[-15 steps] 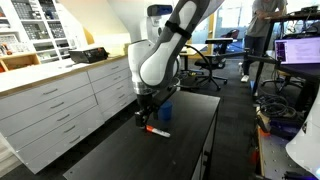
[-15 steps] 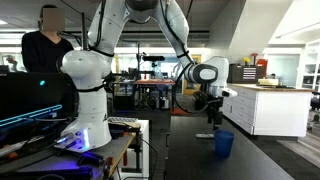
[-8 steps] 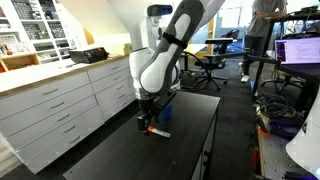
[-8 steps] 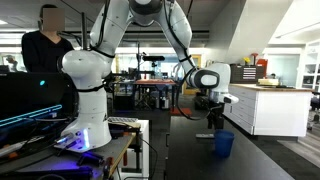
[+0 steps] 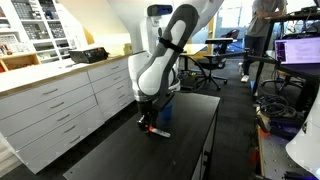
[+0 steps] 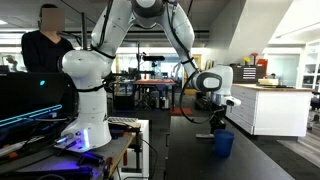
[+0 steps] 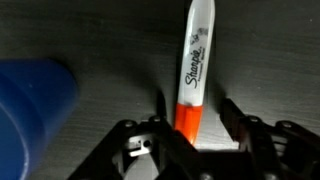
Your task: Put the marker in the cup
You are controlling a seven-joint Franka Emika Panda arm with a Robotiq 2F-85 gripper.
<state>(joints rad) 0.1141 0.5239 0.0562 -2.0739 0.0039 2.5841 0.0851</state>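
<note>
Lower than a second ago, the gripper (image 7: 195, 125) is now straddling the marker (image 7: 193, 75), which is lying flat and running up the middle of the wrist view. Its jaws are standing partway apart around the orange end, with a gap showing on the right, so nothing is being gripped yet. The cup (image 7: 30, 110) is sitting at lower left on the dark table (image 7: 100, 40). Grasping, lifting and dropping are all remaining.

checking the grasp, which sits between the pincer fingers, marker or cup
The marker: its orange end lies within the pincer; the blue cup stands off to the side.
</note>
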